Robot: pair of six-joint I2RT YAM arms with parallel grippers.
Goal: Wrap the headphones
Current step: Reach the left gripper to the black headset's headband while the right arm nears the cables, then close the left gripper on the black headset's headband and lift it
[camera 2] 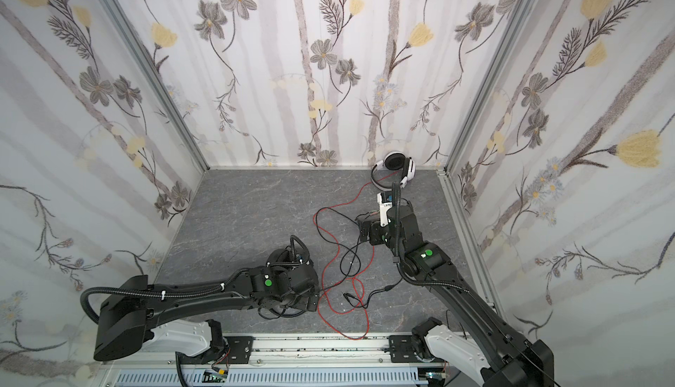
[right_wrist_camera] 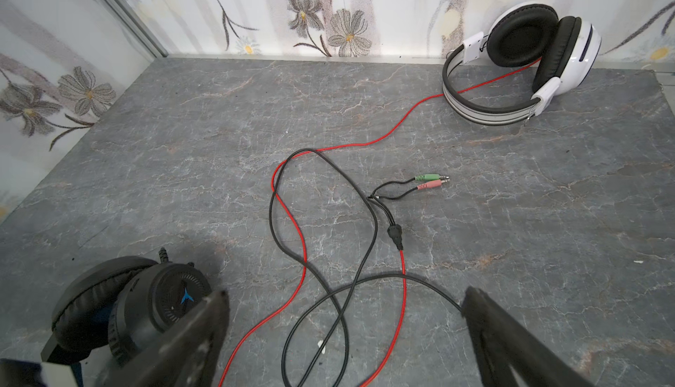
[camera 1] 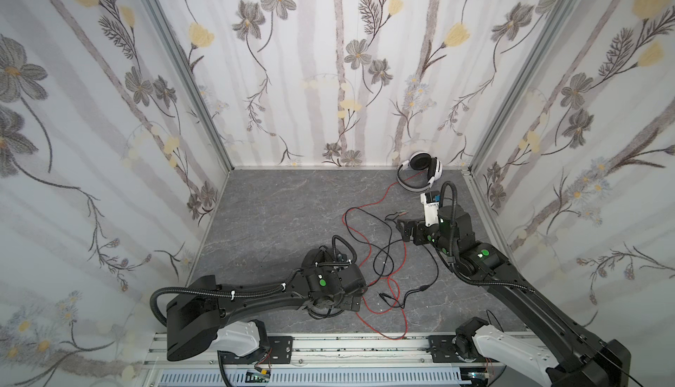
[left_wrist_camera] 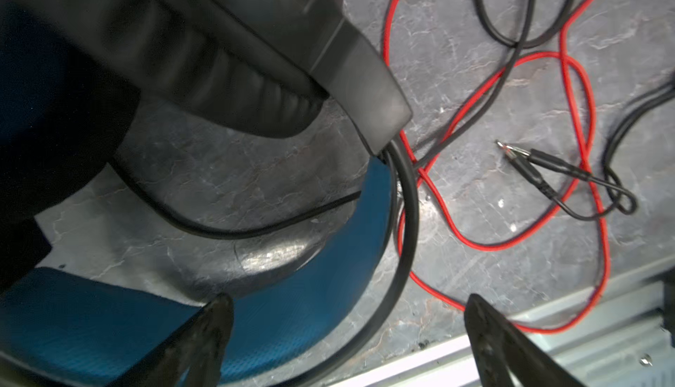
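1. White headset (camera 1: pixel 420 164) lies in the table's (camera 1: pixel 270 213) far right corner.
2. Black headset (right_wrist_camera: pixel 164 297) lies near the front edge, under the left gripper (left_wrist_camera: pixel 347 304), jaws apart.
3. Right gripper (right_wrist_camera: pixel 343 301), jaws apart, hovers over crossed cables (right_wrist_camera: pixel 403 272).

White headset (right_wrist_camera: pixel 580 60), black earpads, rests against the back wall, red cable (right_wrist_camera: pixel 404 272) unwound. Black headset (right_wrist_camera: pixel 171 297), blue-lined, lies near the counter's front edge, black cable (left_wrist_camera: pixel 233 237) loose, both cables tangled.

Tangled red cable (right_wrist_camera: pixel 304 253) and black cable (right_wrist_camera: pixel 394 275) clutter mid-worktop (camera 1: pixel 263 213); its far left lies open. White headset (camera 1: pixel 420 173) seemingly touches the back wall (camera 1: pixel 328 74).
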